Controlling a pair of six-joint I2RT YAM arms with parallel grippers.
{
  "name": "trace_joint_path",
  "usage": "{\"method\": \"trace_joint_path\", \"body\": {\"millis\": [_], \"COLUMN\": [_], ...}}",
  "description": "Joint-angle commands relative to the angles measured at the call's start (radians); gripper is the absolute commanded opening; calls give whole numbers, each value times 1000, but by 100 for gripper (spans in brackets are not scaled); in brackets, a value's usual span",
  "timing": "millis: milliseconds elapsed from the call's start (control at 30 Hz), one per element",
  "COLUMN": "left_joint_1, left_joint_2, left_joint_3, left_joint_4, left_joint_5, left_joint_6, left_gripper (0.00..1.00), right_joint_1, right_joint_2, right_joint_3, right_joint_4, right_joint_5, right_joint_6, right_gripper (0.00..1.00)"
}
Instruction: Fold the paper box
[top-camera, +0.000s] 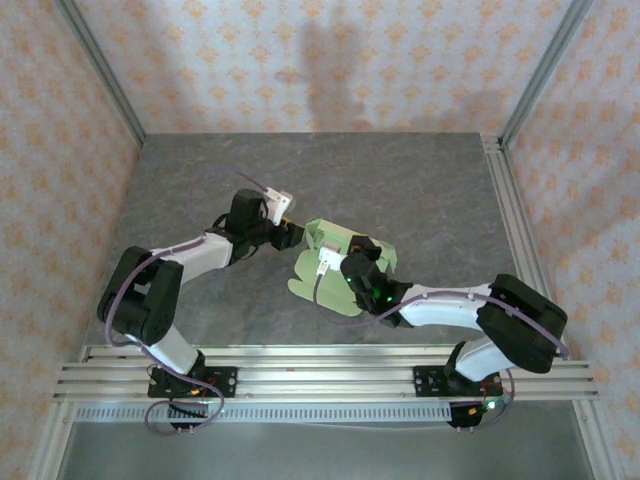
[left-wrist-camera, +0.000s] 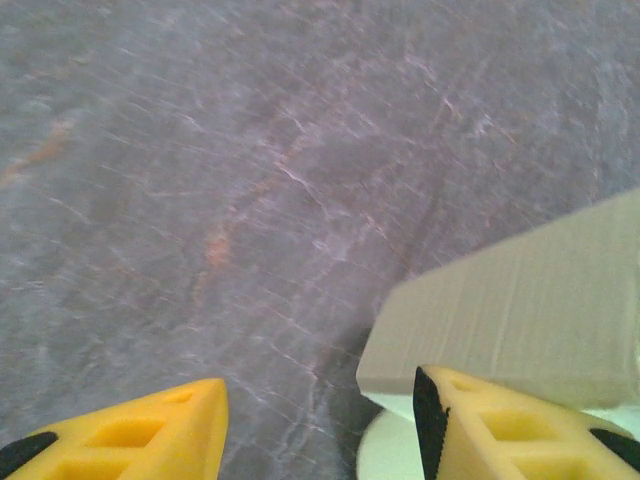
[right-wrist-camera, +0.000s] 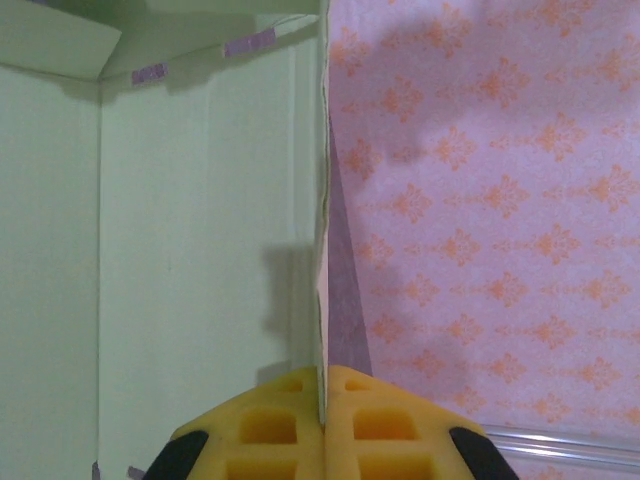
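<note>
The paper box (top-camera: 335, 290) is a pale green card sheet with raised flaps, lying mid-table between the two arms. My right gripper (top-camera: 347, 260) reaches over it from the near right. In the right wrist view its yellow fingers (right-wrist-camera: 250, 430) are shut on the edge of an upright card wall (right-wrist-camera: 322, 300), with the box's inner panel (right-wrist-camera: 200, 250) to the left. My left gripper (top-camera: 296, 236) sits at the box's far left corner. Its gripper (left-wrist-camera: 320, 440) is open over bare table, and its right finger (left-wrist-camera: 500, 430) lies against a raised flap (left-wrist-camera: 520, 310).
The grey stone-patterned table (top-camera: 400, 190) stretches behind and beside the box. Patterned pink walls and metal frame posts (top-camera: 540, 70) enclose the back and sides. An aluminium rail (top-camera: 320, 370) carrying both arm bases runs along the near edge.
</note>
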Motion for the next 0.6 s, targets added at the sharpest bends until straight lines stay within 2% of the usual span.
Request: {"method": "trace_joint_path", "body": {"millis": [0, 300, 567], "left_joint_1": [-19, -42, -42], "left_joint_2": [39, 102, 136], "left_joint_3": [28, 42, 75], "left_joint_4": [-3, 10, -53], "left_joint_5": [64, 91, 147], "left_joint_6": [46, 48, 107], "left_gripper": [53, 53, 53], "right_joint_1": [4, 4, 4], "right_joint_2": [22, 101, 142], "right_joint_3": [-25, -49, -44], "right_joint_4": [12, 125, 142], "right_joint_5": [18, 71, 85], "right_joint_6": [-6, -43, -45], "right_gripper": [0, 0, 0]}}
